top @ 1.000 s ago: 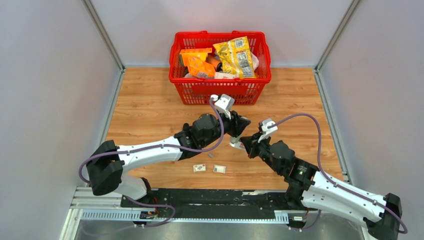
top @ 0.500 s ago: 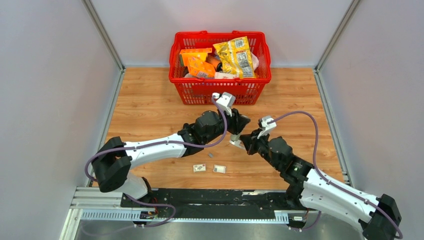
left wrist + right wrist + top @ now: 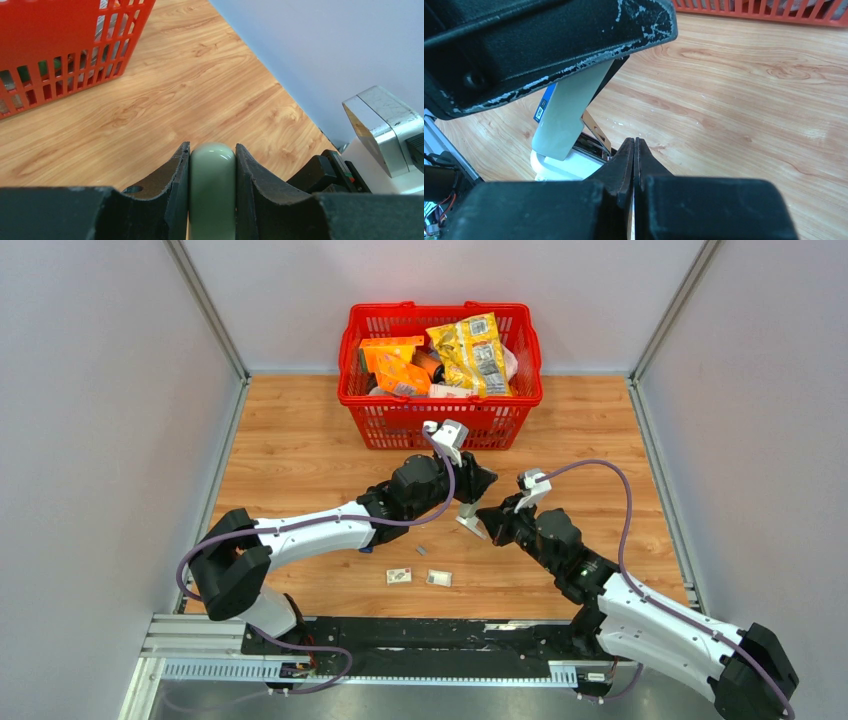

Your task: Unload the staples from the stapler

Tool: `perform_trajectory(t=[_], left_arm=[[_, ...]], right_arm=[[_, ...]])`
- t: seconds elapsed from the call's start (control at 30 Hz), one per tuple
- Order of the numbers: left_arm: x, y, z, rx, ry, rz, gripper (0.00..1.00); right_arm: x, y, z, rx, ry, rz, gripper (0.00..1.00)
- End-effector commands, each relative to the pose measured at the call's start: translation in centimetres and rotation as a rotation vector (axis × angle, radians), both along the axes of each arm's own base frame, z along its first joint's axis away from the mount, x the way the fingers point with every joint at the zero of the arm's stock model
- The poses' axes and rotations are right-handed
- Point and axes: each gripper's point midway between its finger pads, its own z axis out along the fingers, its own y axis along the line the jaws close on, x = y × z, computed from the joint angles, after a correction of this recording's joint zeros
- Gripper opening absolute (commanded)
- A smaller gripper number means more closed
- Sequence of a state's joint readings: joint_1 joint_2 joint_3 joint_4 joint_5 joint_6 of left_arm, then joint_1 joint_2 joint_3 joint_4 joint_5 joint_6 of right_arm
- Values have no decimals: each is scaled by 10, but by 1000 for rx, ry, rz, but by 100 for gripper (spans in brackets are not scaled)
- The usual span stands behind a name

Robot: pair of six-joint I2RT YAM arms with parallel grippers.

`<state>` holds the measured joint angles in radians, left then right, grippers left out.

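Note:
The stapler [image 3: 468, 516] hangs opened in the air over the table's middle: a pale grey-green top cover [image 3: 568, 112], a metal magazine [image 3: 597, 133] and a white base [image 3: 558, 169]. My left gripper [image 3: 474, 488] is shut on the cover's rounded end [image 3: 212, 180] and holds it tilted up. My right gripper [image 3: 488, 523] is shut, its tips [image 3: 634, 143] right beside the magazine; I see nothing between them. A small dark grey staple strip [image 3: 422, 550] lies on the wood in front of the stapler.
A red basket [image 3: 440, 410] full of snack packets stands at the back, its wall in the left wrist view [image 3: 60, 60]. Two small white square tags [image 3: 399, 576] [image 3: 438, 579] lie near the front edge. Grey walls close both sides.
My left arm has lowered the stapler cover slightly toward the basket. My right gripper has moved a little left and forward, closer to the stapler.

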<state>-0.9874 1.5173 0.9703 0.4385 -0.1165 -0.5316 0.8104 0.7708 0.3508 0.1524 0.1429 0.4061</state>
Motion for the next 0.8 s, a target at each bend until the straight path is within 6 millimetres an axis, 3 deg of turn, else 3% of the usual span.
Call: perform_trajectory(t=[0.0,0.53,0.77], left_arm=[[10,-9,76,-224,-87,1,0],[21,-9,71,-243,-39,7,0],[34,-15,52,-224,45,1,0]], right_arm=[[-14,14,-14,35,61,88,0],[-24,21,-26,69,95,144,0],[-23,20,-35,85,123,114,0]])
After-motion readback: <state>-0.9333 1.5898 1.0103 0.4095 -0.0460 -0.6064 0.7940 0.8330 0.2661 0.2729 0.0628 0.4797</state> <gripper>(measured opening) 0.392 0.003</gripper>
